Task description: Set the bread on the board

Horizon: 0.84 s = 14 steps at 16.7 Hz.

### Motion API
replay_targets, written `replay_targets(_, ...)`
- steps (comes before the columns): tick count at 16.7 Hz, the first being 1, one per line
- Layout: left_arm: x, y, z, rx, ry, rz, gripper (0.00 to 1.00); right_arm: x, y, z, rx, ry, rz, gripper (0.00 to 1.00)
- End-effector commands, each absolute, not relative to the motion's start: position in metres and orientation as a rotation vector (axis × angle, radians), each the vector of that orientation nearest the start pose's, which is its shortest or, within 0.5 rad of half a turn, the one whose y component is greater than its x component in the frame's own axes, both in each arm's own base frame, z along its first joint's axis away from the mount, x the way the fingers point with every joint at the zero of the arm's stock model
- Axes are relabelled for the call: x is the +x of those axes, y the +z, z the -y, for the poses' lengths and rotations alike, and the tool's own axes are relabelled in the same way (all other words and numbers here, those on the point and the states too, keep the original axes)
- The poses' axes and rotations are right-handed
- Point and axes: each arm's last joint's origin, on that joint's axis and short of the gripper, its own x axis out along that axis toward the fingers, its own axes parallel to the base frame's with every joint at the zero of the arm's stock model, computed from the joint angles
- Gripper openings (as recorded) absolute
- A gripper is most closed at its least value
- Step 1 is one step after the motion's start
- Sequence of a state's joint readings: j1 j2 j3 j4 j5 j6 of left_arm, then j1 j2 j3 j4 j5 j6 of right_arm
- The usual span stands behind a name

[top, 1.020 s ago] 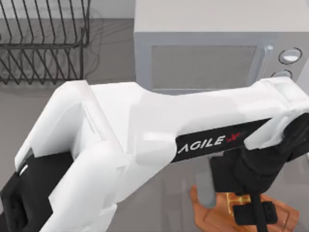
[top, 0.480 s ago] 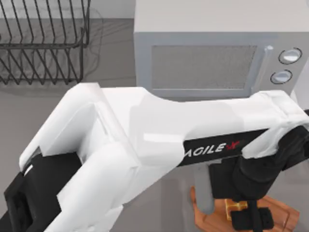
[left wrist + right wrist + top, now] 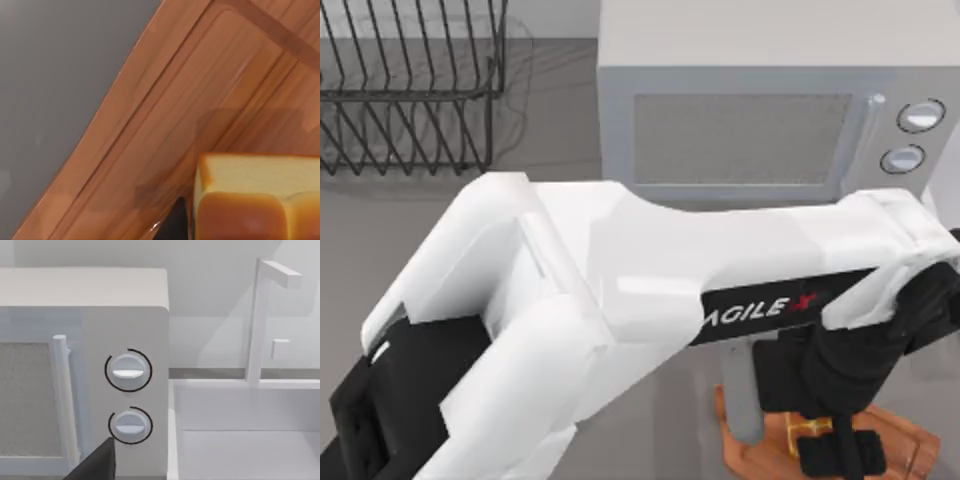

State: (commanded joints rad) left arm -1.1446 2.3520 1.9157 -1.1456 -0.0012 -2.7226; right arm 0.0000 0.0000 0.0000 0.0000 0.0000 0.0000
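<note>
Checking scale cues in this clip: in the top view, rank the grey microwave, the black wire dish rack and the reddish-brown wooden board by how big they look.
1. Grey microwave, largest.
2. Black wire dish rack, cut by the frame edge.
3. Reddish-brown wooden board, smallest, though the left arm covers much of it, so its true extent is unsure.

The only lettering I can read is "AGILE" with a red mark, printed on the black band of the white left arm (image 3: 760, 308).

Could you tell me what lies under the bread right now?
The board lies under the bread, with a shadow on its wood. Whether they touch is hidden, as the bread covers that spot.
</note>
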Motion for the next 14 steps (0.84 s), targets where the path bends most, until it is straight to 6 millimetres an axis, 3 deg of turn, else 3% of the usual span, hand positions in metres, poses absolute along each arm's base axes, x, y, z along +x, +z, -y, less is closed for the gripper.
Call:
replay_targets(8,0.1943,0.1392,0.4149,-1.214,1.228,-1.191,0.98,0.1057,0.1600,0.0012,0.000,0.000,0.000,1.00)
replay_targets(14,0.1943,0.1392,0.4149,-1.214,1.228,-1.191,1.00,0.1057,0.1600,0.0012,0.000,0.000,0.000,1.00)
